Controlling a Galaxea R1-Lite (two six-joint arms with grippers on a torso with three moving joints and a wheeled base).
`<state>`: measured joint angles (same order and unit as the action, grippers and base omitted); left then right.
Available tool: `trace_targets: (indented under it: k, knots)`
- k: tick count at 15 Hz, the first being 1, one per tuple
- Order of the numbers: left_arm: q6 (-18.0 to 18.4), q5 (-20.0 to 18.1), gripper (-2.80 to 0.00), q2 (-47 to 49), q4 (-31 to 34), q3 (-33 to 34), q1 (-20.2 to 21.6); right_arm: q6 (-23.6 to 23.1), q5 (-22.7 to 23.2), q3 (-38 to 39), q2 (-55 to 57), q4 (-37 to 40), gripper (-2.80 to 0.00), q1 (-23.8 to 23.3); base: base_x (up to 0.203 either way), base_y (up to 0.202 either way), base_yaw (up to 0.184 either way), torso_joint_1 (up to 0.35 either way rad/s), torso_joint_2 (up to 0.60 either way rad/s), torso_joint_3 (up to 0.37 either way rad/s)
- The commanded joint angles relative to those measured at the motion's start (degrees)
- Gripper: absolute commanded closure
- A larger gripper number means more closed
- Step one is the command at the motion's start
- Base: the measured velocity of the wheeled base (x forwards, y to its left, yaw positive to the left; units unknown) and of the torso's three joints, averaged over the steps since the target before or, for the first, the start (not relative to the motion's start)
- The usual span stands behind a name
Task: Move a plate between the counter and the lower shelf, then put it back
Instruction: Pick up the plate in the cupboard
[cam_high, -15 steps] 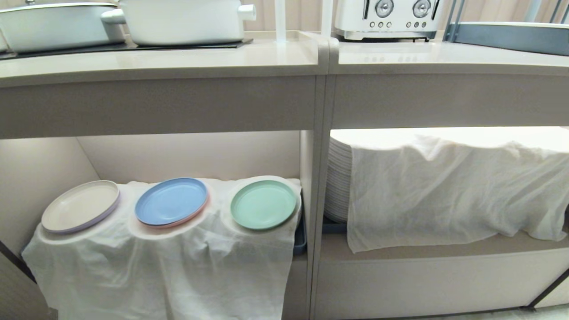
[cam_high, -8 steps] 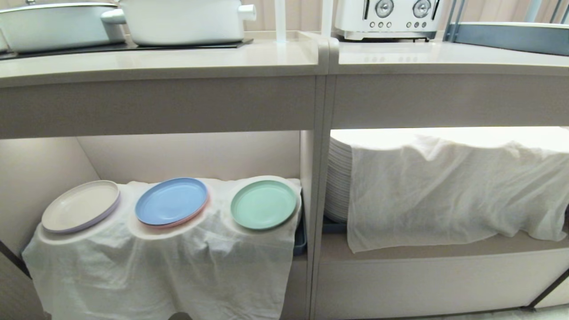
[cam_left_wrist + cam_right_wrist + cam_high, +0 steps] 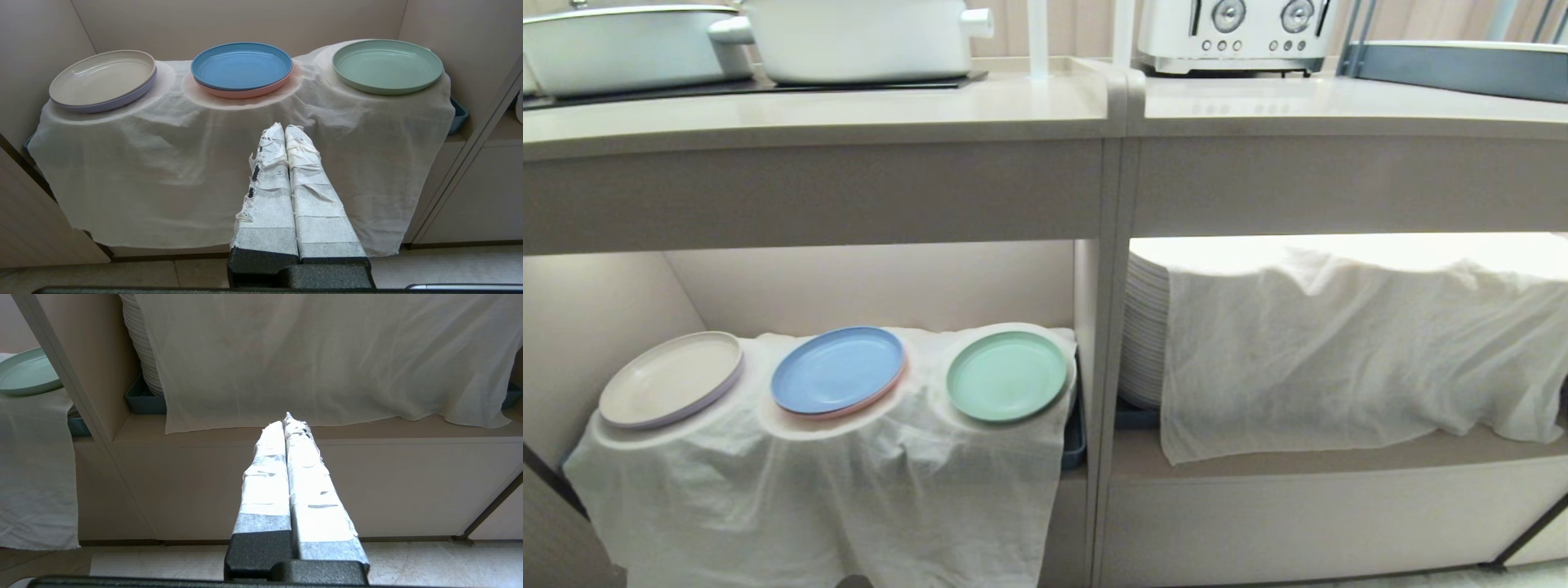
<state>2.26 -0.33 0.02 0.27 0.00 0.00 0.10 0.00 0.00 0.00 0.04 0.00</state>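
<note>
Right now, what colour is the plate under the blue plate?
Pink. The pink plate peeks out beneath the blue plate, clearest in the left wrist view.

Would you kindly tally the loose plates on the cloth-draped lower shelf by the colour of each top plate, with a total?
Mint-green plate: 1
Blue plate: 1
Beige-grey plate: 1
Total: 3

Head camera faces the counter (image 3: 849, 110) front-on from above. Both wrist cameras look level from low; all three share the green plate (image 3: 1006, 376).
</note>
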Motion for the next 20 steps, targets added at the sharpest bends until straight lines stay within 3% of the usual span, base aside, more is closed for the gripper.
trace_targets:
  k: [1, 20]
  knots:
    - [0.0, 0.0, 0.00, 0.0, 0.0, 0.0, 0.0, 0.0, 0.0, 0.0, 0.0, 0.0, 0.00, 0.0, 0.000, 0.000, 0.000, 0.000, 0.00, 0.000]
    - [-0.1, -0.2, 0.00, 0.0, 0.0, 0.0, 0.1, 0.0, 0.0, 0.0, 0.0, 0.0, 0.00, 0.0, 0.000, 0.000, 0.000, 0.000, 0.00, 0.000]
